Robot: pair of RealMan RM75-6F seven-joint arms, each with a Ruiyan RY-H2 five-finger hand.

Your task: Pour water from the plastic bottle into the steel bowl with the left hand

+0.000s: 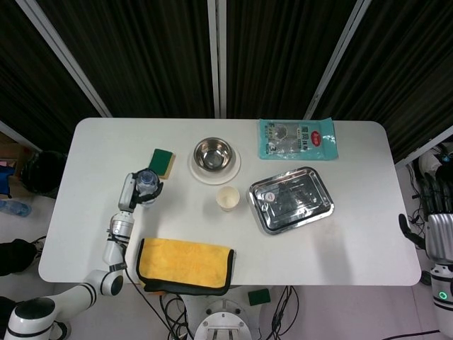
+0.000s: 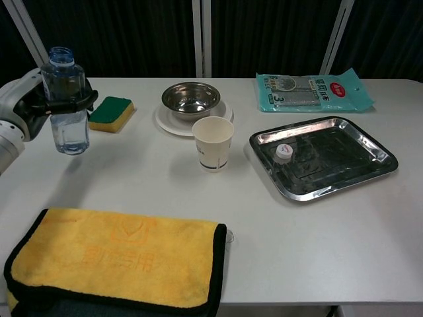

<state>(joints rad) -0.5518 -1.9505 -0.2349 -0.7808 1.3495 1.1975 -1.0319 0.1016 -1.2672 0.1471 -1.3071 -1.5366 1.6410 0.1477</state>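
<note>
White tabletop is carrying everything. Left hand is grasping the upright plastic bottle; the steel bowl is sitting well to its right. Right hand is hanging off-table, fingers spread.

Sponge between bottle and bowl
</note>
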